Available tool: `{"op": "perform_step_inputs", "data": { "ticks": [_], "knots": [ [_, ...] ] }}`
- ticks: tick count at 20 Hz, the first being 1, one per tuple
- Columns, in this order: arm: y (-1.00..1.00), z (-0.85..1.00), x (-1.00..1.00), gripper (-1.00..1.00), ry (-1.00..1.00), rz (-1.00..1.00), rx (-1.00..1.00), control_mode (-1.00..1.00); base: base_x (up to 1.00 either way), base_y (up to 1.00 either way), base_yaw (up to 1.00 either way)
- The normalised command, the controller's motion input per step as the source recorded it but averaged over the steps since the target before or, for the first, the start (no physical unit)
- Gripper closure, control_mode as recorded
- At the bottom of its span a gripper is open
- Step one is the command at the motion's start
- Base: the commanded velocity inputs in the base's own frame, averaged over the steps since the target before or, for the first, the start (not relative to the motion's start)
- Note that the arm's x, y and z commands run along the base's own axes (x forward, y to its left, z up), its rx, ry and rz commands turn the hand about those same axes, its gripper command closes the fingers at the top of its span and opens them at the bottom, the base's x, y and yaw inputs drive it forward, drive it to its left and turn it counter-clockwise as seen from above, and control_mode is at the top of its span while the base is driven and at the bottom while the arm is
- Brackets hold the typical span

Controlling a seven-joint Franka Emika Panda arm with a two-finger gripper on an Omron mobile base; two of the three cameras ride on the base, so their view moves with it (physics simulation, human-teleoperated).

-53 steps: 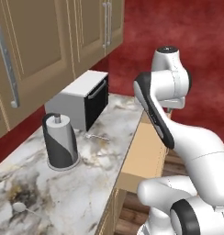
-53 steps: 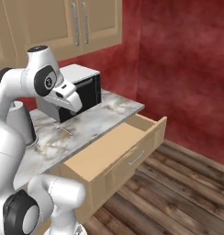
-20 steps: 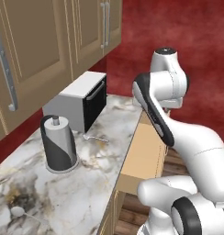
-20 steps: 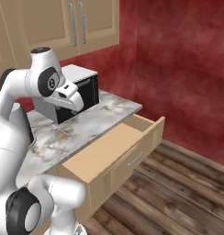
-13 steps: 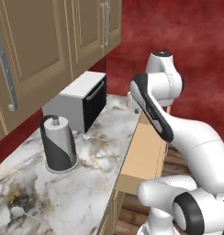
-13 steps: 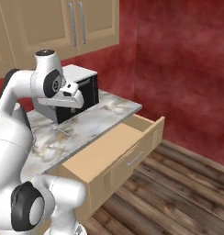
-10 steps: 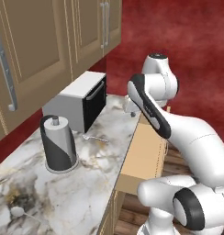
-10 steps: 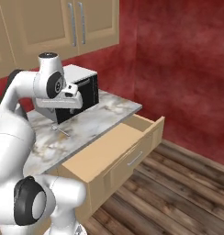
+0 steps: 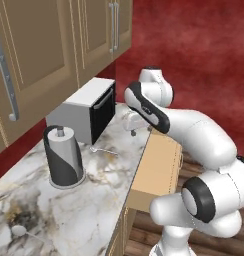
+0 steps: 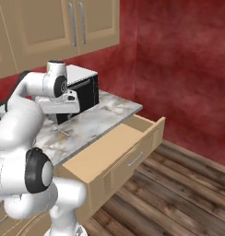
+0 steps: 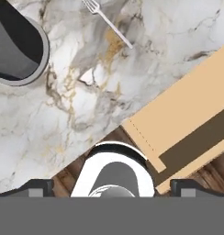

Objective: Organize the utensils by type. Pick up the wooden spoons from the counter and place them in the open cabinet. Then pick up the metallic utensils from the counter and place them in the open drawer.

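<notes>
**Hand view: jaws wide, nothing held, fork on marble ahead**

Hand view looks straight down on the counter. I see a small metal fork lying flat near the top edge, tines toward the top-left, handle running down-right. Dark round base of the paper towel holder sits top-left, apart from the fork. The open drawer cuts across the right side as a tan band w/ a darker inside strip. Gripper finger tips sit at far left & right of the bottom edge, so I read it as spread fully, w/ nothing btwn them.

Left base view: gripper hangs above the counter near its drawer-side edge, just in front of the toaster oven. Fork lies on the marble btwn toaster oven & paper towel holder, well below the hand, not touched. A metal spoon w/ round bowl lies at the near-left end of the counter, well apart from the rest. Drawer is pulled out under the arm. Wall cabinet doors w/ silver bar handles hang above.

Right base view: hand is over the marble by the toaster oven, fork just below it on the counter. Drawer inside looks bare. Can't spot the wooden spoons w/ certainty.
</notes>
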Motion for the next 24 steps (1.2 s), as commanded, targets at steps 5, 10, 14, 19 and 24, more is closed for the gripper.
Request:
{"op": "perform_step_inputs", "data": {
  "ticks": [5, 10, 14, 19, 24],
  "knots": [
    [0.22, -0.19, 0.40, -1.00, 0.26, 0.22, -0.02, -1.00, 0.00, 0.00, 0.00],
    [0.33, -0.30, 0.14, -1.00, 0.20, 0.23, -0.15, -1.00, 0.00, 0.00, 0.00],
    [0.28, -0.29, 0.17, -1.00, 0.11, 0.27, -0.08, -1.00, 0.00, 0.00, 0.00],
    [0.06, -0.24, 0.02, -1.00, -0.03, 0.24, -0.01, -1.00, 0.00, 0.00, 0.00],
    [-0.02, -0.26, 0.03, -1.00, -0.14, 0.03, 0.13, -1.00, 0.00, 0.00, 0.00]
  ]
}}
